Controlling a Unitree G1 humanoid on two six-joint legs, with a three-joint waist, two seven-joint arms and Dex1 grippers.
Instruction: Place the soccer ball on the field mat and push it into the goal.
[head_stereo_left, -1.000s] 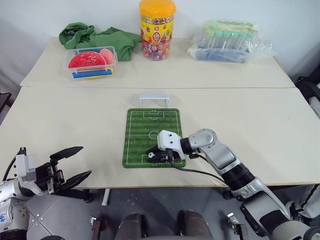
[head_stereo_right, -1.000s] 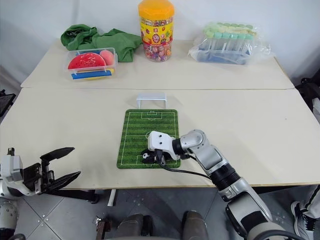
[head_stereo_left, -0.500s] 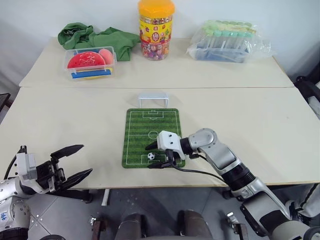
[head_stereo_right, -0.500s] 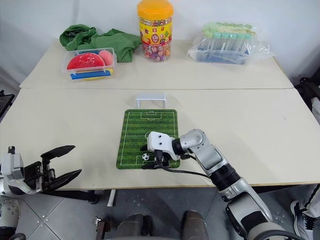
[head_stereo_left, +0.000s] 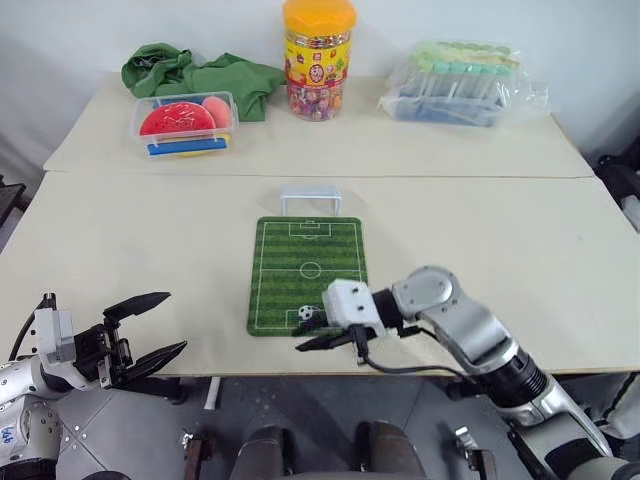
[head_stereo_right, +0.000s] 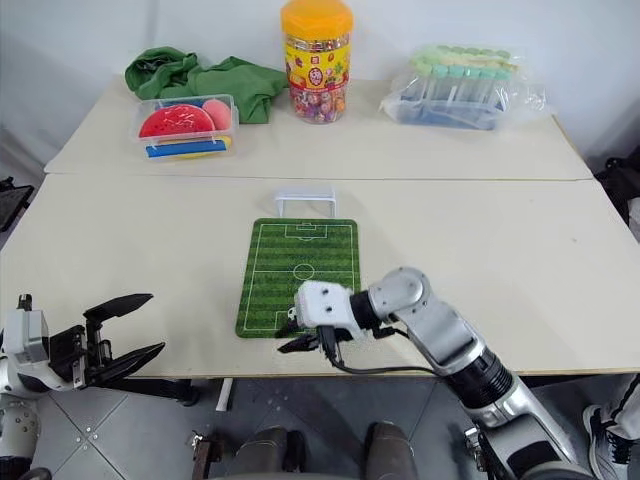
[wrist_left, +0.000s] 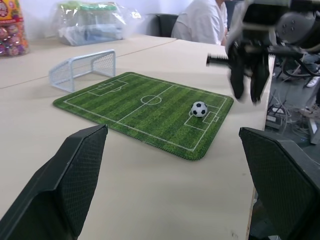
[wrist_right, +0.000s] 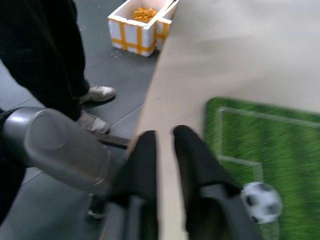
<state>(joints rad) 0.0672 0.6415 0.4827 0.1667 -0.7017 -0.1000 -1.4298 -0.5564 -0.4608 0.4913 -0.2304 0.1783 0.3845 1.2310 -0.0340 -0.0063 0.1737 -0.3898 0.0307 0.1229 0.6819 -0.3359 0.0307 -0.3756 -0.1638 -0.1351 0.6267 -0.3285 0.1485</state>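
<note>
Clear plastic tub (head_stereo_left: 183, 122) at far left of table (head_stereo_left: 520, 250) holds a red disc, a pink ball (head_stereo_left: 216, 108), a blue bar and sth yellow under it, mostly hidden. Green cloth (head_stereo_left: 195, 74) bunched just behind the tub. Tall jar w/ orange lid (head_stereo_left: 318, 55) at back centre, packed w/ small colourful bits, too small to tell what. Clear bag (head_stereo_left: 462, 82) at back right holds a rack of tubes w/ green caps; details blurred by the plastic.

Soccer ball (head_stereo_left: 306, 313) sits on the field mat (head_stereo_left: 308, 271), near the mat's front edge by the near penalty box, free of both grippers. Goal (head_stereo_left: 309, 199) stands upright on the table, just beyond the mat's far edge, touching or nearly so.

Right gripper (head_stereo_left: 310, 343) has fingers slightly apart, holding nothing, low over the mat's front edge, just beside the ball. Left gripper (head_stereo_left: 152, 328) is spread wide, empty, off the table's front left, well apart from the mat.

Left wrist view: a person in a white top (wrist_left: 202, 21) seated beyond the table, partly cut off. Right wrist view: a person's dark trouser legs and shoes (wrist_right: 95, 93) on the floor, plus a white box w/ yellow tape (wrist_right: 141, 21), contents orange, unclear.
</note>
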